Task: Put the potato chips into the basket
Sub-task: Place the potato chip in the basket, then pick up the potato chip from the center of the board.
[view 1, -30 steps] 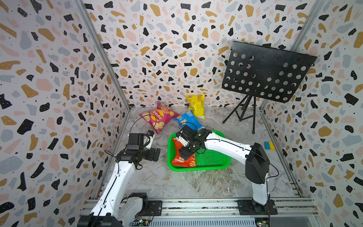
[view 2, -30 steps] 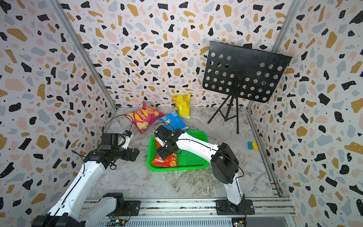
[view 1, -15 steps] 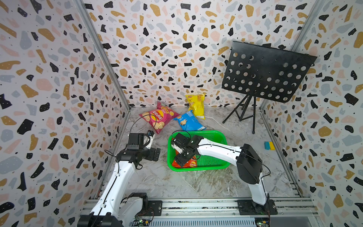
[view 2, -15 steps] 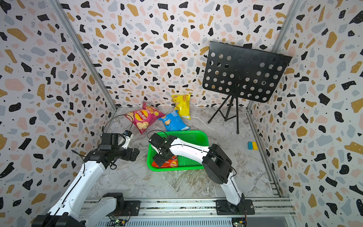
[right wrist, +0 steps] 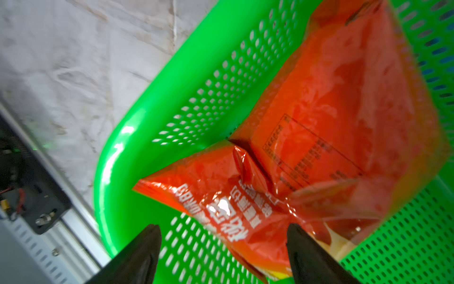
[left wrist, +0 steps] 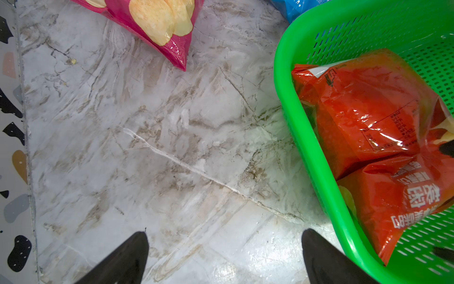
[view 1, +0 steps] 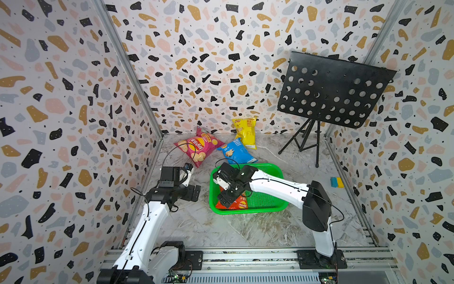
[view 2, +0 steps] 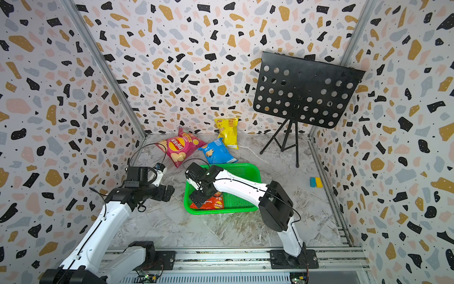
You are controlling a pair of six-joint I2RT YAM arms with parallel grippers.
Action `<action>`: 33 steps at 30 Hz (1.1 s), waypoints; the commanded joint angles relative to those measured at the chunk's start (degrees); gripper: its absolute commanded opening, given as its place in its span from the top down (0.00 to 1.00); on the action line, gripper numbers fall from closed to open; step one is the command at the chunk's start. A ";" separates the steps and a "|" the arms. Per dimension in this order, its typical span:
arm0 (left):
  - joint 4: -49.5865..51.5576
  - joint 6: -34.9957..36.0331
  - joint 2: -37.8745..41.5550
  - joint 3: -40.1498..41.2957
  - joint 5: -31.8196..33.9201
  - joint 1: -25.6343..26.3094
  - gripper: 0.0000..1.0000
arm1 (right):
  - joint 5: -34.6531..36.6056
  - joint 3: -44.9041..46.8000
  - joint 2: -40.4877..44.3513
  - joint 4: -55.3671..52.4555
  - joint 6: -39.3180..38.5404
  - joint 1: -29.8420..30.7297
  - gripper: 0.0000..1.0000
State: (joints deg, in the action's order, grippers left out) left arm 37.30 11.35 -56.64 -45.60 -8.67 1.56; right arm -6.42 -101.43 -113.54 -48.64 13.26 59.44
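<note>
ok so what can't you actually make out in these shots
Red bag: in both top views the right arm covers its upper part.
Blue bag: left wrist view, cut off by the frame edge.
Blue-and-yellow block: too small in both top views to identify.
Red bag's small print: blurred in right wrist view.

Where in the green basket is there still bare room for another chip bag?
Free: the mesh between the red bag and the basket wall toward the music stand. Crowded: the other end, where the red bag lies under the right gripper.
</note>
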 commanded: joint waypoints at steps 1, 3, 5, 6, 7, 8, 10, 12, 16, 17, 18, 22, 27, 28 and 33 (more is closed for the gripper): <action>0.27 0.87 -0.09 -0.93 -1.09 -0.25 0.00 | -3.88 -2.67 7.59 -1.73 1.83 -2.53 0.16; 1.37 1.71 -0.78 -2.49 -0.92 -0.24 0.00 | -3.54 -2.17 9.53 -1.43 2.35 -4.01 0.17; 2.13 2.97 -1.62 -4.19 -0.99 -0.24 0.00 | -2.22 -1.20 11.49 -1.07 2.96 -5.13 0.18; 2.33 3.59 -2.16 -5.11 -1.08 -0.24 0.00 | -1.63 -0.15 12.72 -0.18 3.22 -5.86 0.19; 2.65 4.03 -2.72 -6.17 -1.22 -0.24 0.01 | -1.37 0.67 13.70 0.54 3.71 -6.67 0.19; 3.14 4.42 -3.58 -7.47 -1.31 -0.21 0.01 | -1.49 1.61 14.64 1.38 4.55 -7.88 0.19; 3.88 4.10 -5.20 -9.92 -1.39 -0.24 0.01 | -2.73 2.62 15.84 2.60 5.85 -10.55 0.20; 4.01 2.85 -6.62 -11.65 -1.65 -0.23 0.01 | -3.81 2.05 15.58 2.66 6.33 -13.16 0.21; 1.86 -0.23 -7.96 -10.24 -3.23 -0.24 0.00 | -3.68 -0.69 13.06 2.63 5.34 -17.15 0.22; 1.12 -0.50 -7.93 -8.98 -3.41 -0.24 0.00 | -3.62 -1.71 12.10 2.55 4.89 -17.99 0.22; 0.58 -0.50 -7.81 -7.93 -3.38 -0.24 0.00 | -3.60 -2.70 11.03 2.54 4.34 -18.57 0.22; -0.33 0.90 -6.60 -4.44 -3.89 -0.33 0.00 | -1.79 -9.15 4.08 1.53 0.02 -20.14 0.22; -0.96 0.53 -6.55 -4.37 -3.77 -0.33 0.00 | -0.23 -19.11 -6.38 1.35 -5.43 -21.55 0.21; -0.93 0.51 -6.61 -4.32 -3.61 -0.33 0.00 | 1.31 -21.52 -8.67 1.25 -6.78 -21.64 0.20; -0.74 0.60 -6.56 -3.74 -3.81 -0.33 0.00 | 6.93 -32.29 -18.21 1.01 -12.01 -22.17 0.19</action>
State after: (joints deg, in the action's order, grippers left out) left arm 37.85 12.21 -63.99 -50.06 -11.57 1.56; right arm -3.57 -128.60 -130.45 -46.04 6.00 37.76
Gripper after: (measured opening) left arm 0.997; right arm 0.809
